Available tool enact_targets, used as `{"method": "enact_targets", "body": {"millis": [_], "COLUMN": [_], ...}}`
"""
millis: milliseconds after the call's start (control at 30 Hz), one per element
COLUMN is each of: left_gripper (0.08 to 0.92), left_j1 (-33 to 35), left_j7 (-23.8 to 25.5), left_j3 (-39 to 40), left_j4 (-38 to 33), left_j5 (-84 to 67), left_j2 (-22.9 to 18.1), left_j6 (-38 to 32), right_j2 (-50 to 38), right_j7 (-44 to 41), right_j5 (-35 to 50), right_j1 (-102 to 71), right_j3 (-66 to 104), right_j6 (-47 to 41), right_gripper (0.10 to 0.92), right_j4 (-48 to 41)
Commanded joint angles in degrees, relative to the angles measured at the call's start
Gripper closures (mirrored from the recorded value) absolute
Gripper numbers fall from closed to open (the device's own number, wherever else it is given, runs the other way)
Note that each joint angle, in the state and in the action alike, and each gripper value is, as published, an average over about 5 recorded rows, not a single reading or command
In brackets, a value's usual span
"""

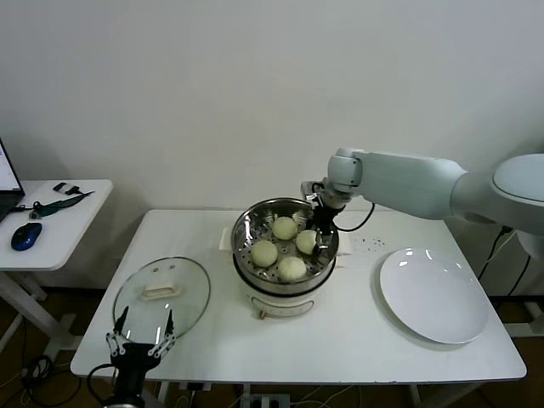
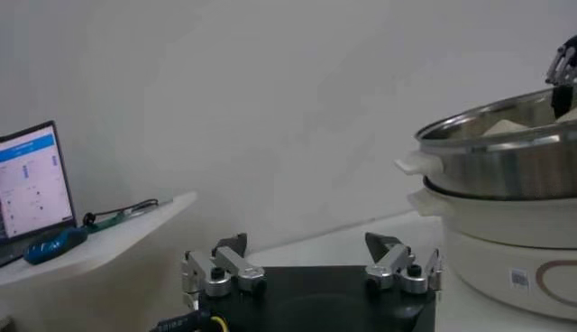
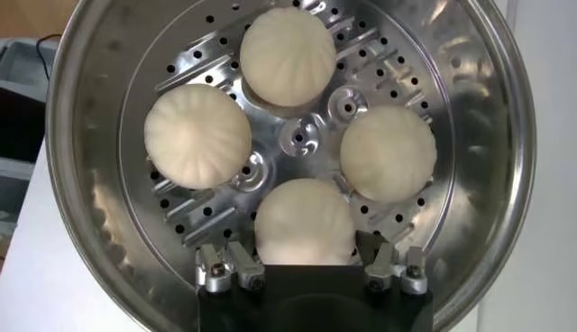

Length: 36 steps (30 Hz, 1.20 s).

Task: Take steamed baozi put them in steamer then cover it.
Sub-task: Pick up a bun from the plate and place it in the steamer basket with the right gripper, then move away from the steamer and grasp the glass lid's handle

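Several cream-white steamed baozi lie on the perforated tray inside the steel steamer at the table's middle. My right gripper reaches down into the pot from the back right. It is open, its fingers straddling one baozi that rests on the tray. The glass cover with its white handle lies flat on the table to the steamer's left. My left gripper hangs open and empty at the table's front left edge, just in front of the cover.
A flat white plate lies bare on the table's right side. A small side table at the far left carries a blue mouse and a laptop. The steamer's white base stands right of the left gripper.
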Motion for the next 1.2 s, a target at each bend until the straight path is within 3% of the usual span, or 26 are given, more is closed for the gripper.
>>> {"method": "enact_targets", "body": {"millis": [33,400,600,733,967,1200], "left_gripper": [0.177,0.177,0.177,0.177,0.177,0.177], "left_j1": [-0.2,-0.5,-0.3,-0.3,-1.3,-3.7], "left_j7": [0.0,0.0,-0.1,-0.2,-0.2,-0.3], "left_j3": [0.0,0.4,-0.2,-0.6,-0.7,-1.3], "left_j4": [-0.3,-1.2,-1.1,-0.8,-0.9,-0.9], "left_j5": [0.1,0.9,1.2,1.6,2.8,5.7], "left_j2": [-0.1,-0.5,-0.5,-0.4,-0.8,-0.8], "left_j6": [0.3,0.7,0.4,0.2,0.7,1.9], "right_j2": [-0.8,-10.3,-19.2,-27.5,-38.8,-40.4], "right_j7": [-0.2,-0.4,18.0,27.4,36.8,42.3], "right_j5": [-0.5,0.6,5.2,6.2,3.0,-1.6], "right_j1": [0.2,6.1,3.3,-2.7,-25.5,-59.1], "right_j3": [0.9,7.0,11.9,18.9,43.4,77.6], "right_j6": [-0.2,2.1,15.1,19.2,23.6,25.2], "right_gripper": [0.208,0.202,0.203,0.203,0.203,0.203], "right_j4": [1.0,5.2,10.0,15.4,21.9,25.5]}}
